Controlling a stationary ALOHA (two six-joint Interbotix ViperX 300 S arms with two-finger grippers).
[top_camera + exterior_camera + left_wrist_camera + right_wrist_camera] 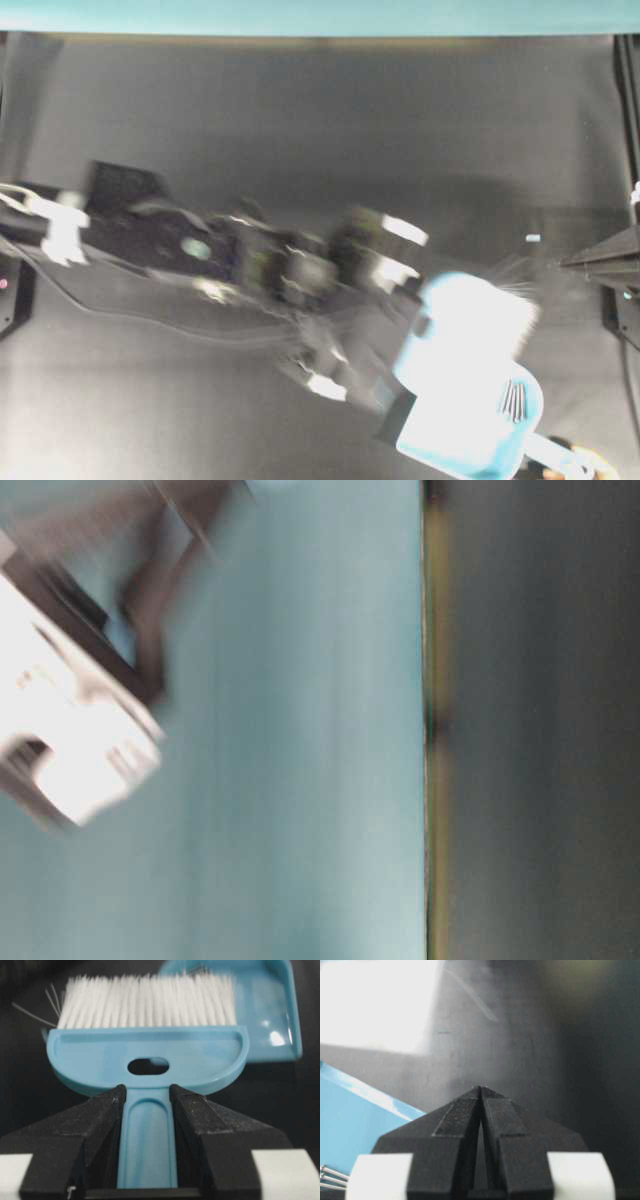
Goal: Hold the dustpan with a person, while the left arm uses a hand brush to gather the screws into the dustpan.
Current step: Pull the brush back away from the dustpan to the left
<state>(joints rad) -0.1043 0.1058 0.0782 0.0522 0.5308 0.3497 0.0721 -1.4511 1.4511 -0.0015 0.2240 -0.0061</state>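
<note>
While the left gripper (146, 1097) clamps the hand brush (148, 1057), the screws (513, 400) lie in the dustpan (455, 440).

A robotics lab test station: a bench (300, 120) covered in plain black cloth, backed by a bare teal wall (320, 15). Two black cabled robot arms are mounted at opposite sides, the left arm (200, 250) reaching across, the right arm (610, 262) at the edge.
</note>
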